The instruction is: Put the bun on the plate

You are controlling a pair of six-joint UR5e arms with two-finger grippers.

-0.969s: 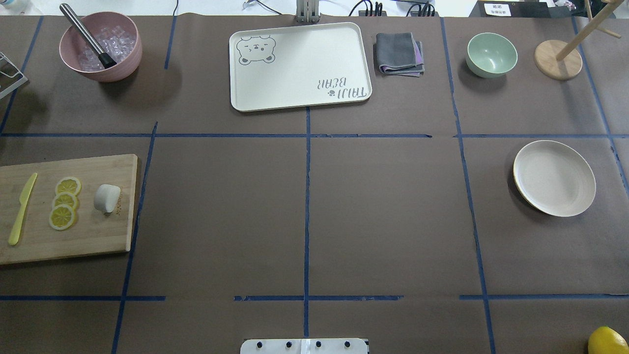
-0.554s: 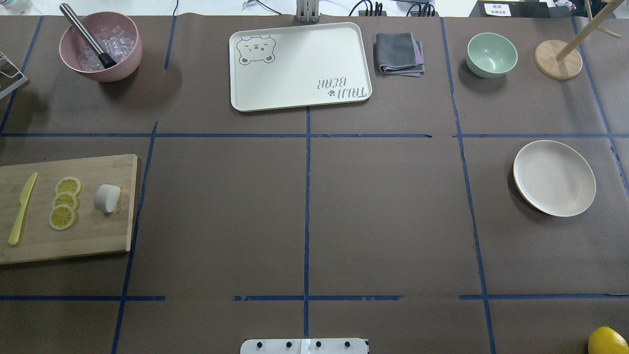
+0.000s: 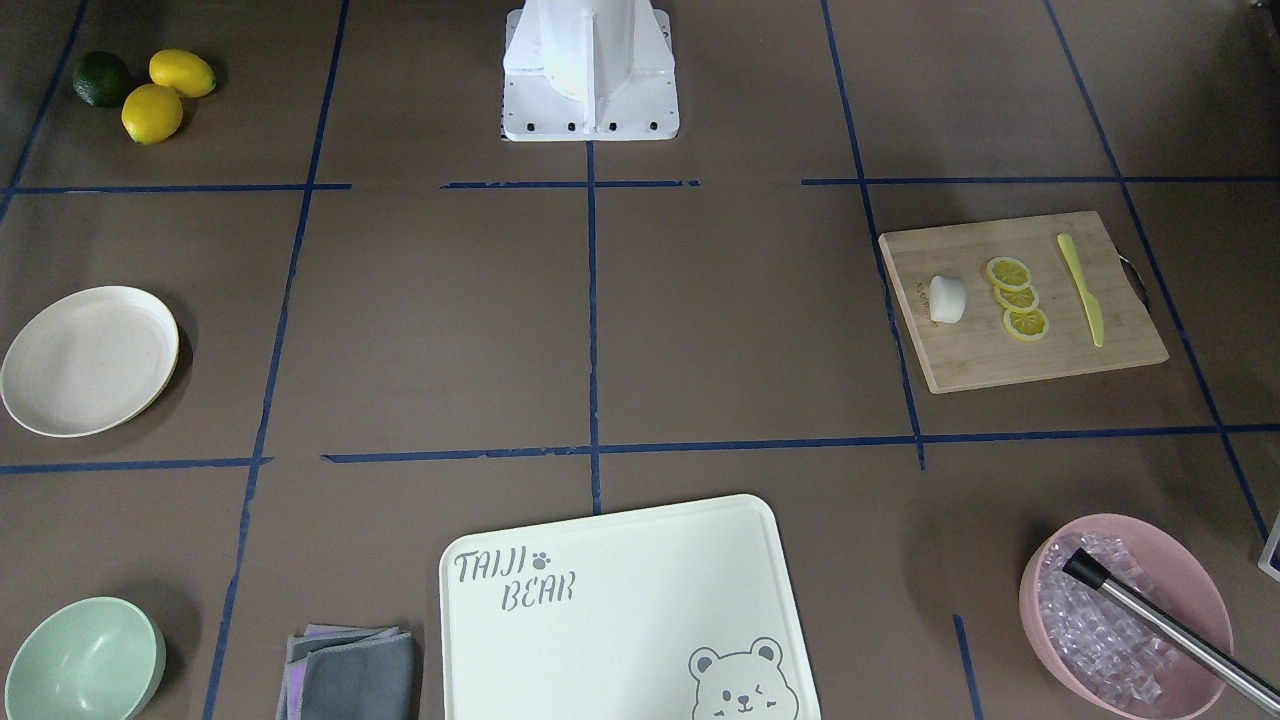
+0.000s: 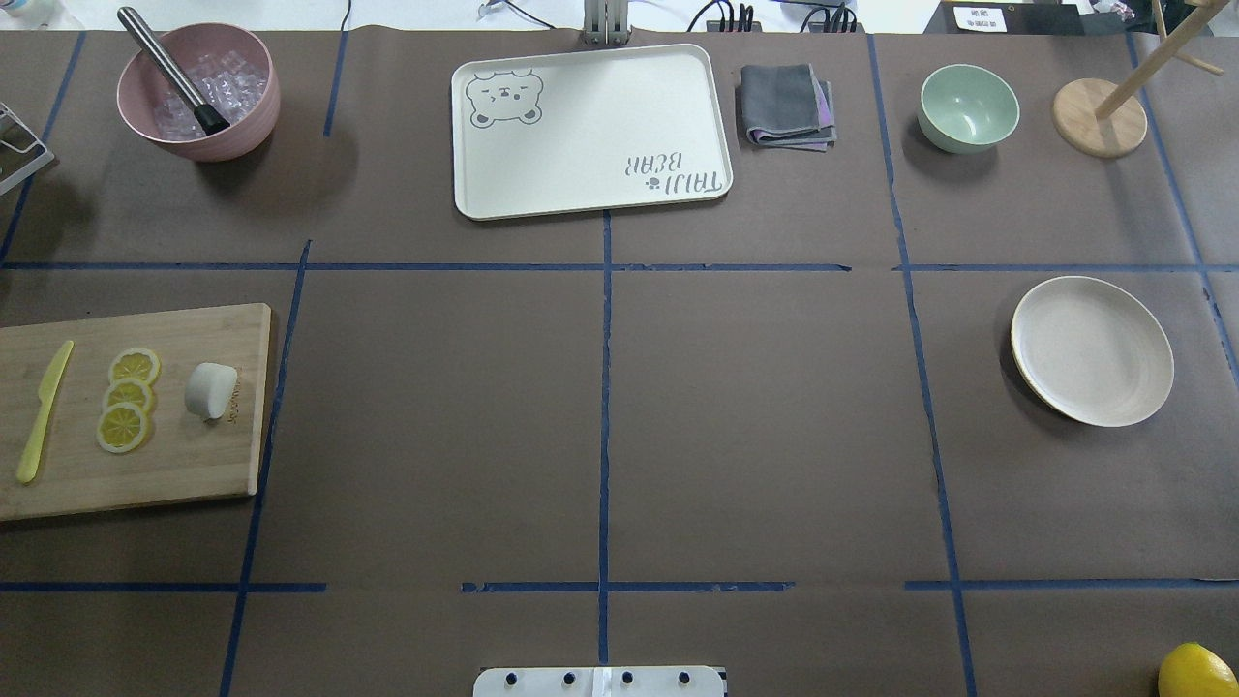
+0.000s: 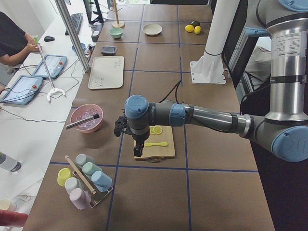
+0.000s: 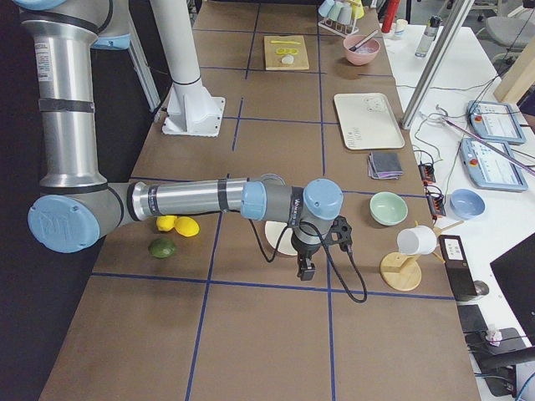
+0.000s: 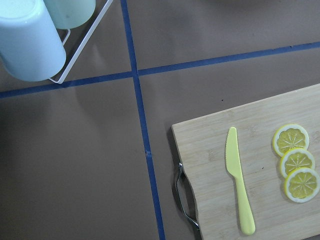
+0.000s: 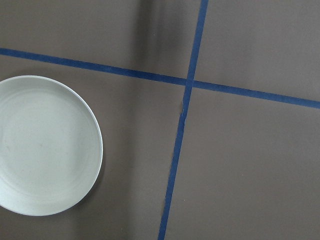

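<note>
The white bun (image 4: 211, 390) lies on a wooden cutting board (image 4: 174, 455) at the table's left, just right of three lemon slices (image 4: 126, 397); it also shows in the front view (image 3: 947, 299). The empty cream plate (image 4: 1092, 350) sits at the right, and its rim shows in the right wrist view (image 8: 45, 145). My left gripper (image 5: 138, 152) hangs over the board's outer end; the left wrist view shows the knife and slices but not the bun. My right gripper (image 6: 306, 271) hangs beside the plate. Both show only in side views, so I cannot tell open or shut.
A yellow knife (image 4: 44, 411) lies on the board. Along the far edge stand a pink ice bowl (image 4: 242, 126), bear tray (image 4: 590, 131), folded cloth (image 4: 786, 105), mint bowl (image 4: 968, 106) and wooden stand (image 4: 1099, 116). Lemons (image 3: 165, 90) and a cup rack (image 5: 84, 178) sit near the corners.
</note>
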